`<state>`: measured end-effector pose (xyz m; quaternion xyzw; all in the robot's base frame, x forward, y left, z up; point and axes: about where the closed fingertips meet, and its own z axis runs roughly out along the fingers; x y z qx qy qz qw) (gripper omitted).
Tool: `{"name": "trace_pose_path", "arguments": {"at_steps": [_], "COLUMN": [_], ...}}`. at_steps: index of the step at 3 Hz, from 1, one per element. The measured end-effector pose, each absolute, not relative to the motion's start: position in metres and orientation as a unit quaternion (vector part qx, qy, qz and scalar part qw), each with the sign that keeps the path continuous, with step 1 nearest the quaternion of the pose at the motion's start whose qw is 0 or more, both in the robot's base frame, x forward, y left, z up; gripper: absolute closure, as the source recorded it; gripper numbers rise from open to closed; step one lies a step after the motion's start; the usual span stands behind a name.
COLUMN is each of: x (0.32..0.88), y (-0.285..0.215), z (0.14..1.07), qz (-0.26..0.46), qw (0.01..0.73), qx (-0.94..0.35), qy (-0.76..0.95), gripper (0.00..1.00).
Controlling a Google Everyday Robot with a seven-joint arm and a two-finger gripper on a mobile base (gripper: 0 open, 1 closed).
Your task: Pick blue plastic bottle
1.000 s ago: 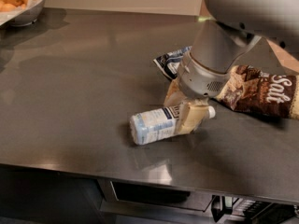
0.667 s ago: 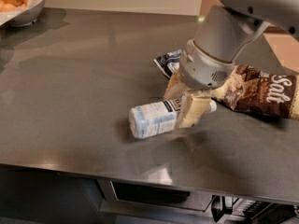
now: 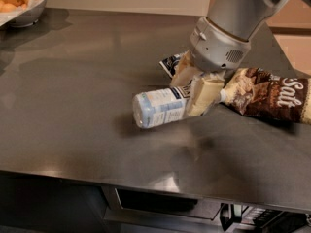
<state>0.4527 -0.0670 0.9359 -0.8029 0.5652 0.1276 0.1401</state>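
The blue plastic bottle is a small clear bottle with a pale blue-white label and a dark blue panel. It lies sideways, lifted a little above the steel counter, base toward the left. My gripper comes down from the upper right on the grey arm and is shut on the bottle's neck end, its cream fingers on either side. The cap sticks out to the right of the fingers.
A brown-and-cream chip bag lies right of the gripper. A blue-and-white foil snack bag peeks out behind it. A bowl of round orange items stands at the far left corner. The counter's front edge runs below.
The gripper has risen with the bottle held in it. The bottle has left the counter and now casts a shadow below it. The bags have not moved.
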Motion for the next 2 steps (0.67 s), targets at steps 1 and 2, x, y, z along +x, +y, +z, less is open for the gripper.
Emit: {"name": "trace_pose_path", "arguments": {"at_steps": [1, 2], "x": [0.4737, 0.4778], "y": [-0.0658, -0.0624], "z": [0.9637, 0.9656], "qz": [0.102, 0.097], "qw": [0.164, 0.175], "qx": [-0.805, -0.803], "qy": [0.561, 0.561], "gripper": [1.00, 1.00]}}
